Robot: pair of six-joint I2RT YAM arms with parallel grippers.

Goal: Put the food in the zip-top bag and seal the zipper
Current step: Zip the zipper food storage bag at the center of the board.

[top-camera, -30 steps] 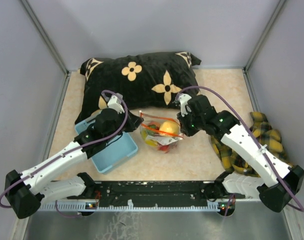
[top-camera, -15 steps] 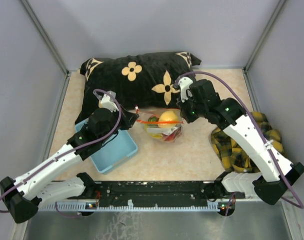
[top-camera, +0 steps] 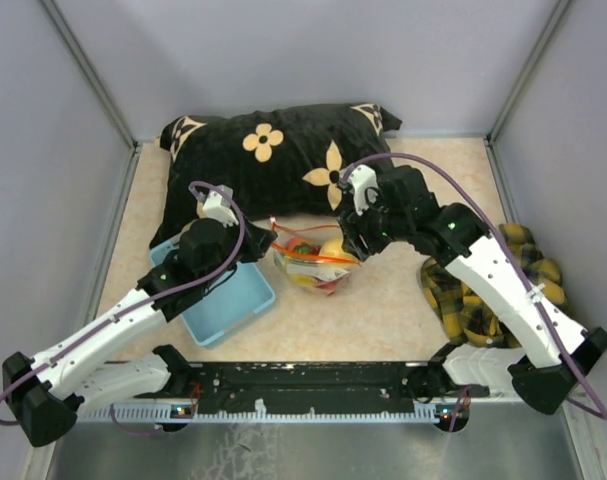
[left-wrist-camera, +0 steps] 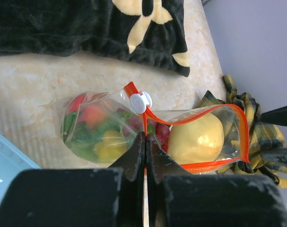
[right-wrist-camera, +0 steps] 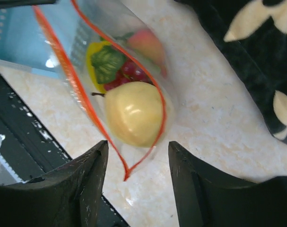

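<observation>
The clear bag (top-camera: pixel 313 264) lies in the middle of the table (top-camera: pixel 383 315), with the two arms reaching in from either side. A black pillow with cream flowers (top-camera: pixel 283 150) lies just off the bag at 12 o'clock. A light blue basket (top-camera: pixel 226 298) sits at its 8 o'clock, and a yellow plaid cloth (top-camera: pixel 495 290) is heaped well off at 4 o'clock.

The left gripper (top-camera: pixel 267 242) meets the bag from 9 o'clock. In its own camera the two fingers (left-wrist-camera: pixel 134 156) are pressed flat together with a thin edge of the plastic pinched between them, so it is clamped on the bag.

The red zipper (left-wrist-camera: pixel 195 112) is not closed. From the white slider (left-wrist-camera: pixel 140 101), at 12 o'clock of the pinch, the strip splits and loops wide around a yellow pear (left-wrist-camera: pixel 196 138), leaving that end of the mouth gaping.

The rest of the toy food is bunched in the other half of the bag. There is a red strawberry (left-wrist-camera: pixel 86 113), a leafy green piece (left-wrist-camera: pixel 84 137), a small yellow piece (left-wrist-camera: pixel 108 147), and dark red grapes (left-wrist-camera: pixel 163 131) right against the pear. All of it is inside the plastic.

The right gripper (top-camera: pixel 349 238) hangs over the bag's 3 o'clock end. Its fingers (right-wrist-camera: pixel 89 182) are spread wide. The corner of the open mouth sits in the gap between them, and neither finger is visibly touching it.
</observation>
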